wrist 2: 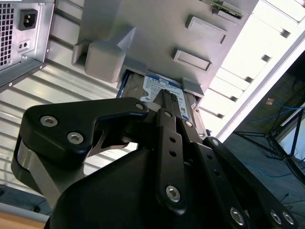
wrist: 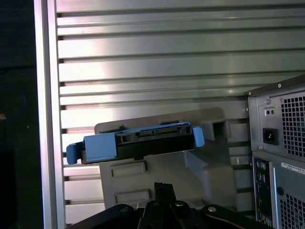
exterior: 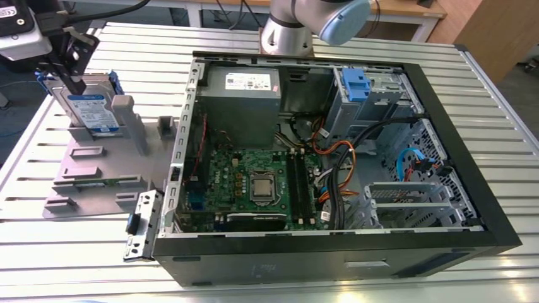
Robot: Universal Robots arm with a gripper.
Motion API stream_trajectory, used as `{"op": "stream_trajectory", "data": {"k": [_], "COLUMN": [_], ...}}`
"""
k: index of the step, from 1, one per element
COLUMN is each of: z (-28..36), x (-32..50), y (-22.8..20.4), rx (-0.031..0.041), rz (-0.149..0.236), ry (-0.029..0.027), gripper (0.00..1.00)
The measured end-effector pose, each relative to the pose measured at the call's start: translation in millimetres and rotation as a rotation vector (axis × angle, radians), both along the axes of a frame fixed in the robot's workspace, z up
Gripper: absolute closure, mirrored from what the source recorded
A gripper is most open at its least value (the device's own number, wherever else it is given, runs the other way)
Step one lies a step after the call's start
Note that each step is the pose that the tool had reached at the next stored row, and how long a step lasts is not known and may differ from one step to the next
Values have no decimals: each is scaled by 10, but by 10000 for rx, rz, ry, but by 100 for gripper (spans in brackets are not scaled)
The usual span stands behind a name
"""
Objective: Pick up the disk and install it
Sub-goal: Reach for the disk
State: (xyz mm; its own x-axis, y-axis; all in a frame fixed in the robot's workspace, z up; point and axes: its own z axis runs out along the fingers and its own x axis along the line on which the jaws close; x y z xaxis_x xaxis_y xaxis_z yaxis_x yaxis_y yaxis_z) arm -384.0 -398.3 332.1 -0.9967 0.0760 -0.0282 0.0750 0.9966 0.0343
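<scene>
Slatted table (exterior: pixel 67 252) — disk (exterior: pixel 91 110) on edge, long axis seemingly upright

At ten o'clock in the exterior view, the gripper (exterior: pixel 72 81) ran off the picture's edge, and the grey stand (exterior: pixel 88 167) hid the lower end of the disk (exterior: pixel 91 112). At twelve o'clock the arm (exterior: pixel 291 25) was cut off. In the second wrist view the gripper's body covered most of the disk.
</scene>
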Motion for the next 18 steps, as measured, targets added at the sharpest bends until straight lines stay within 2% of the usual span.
{"op": "stream_trajectory", "data": {"k": [18], "z": [-4], "x": [-88], "y": [0], "rx": [0], "rz": [0], "ry": [0], "gripper": [89]}}
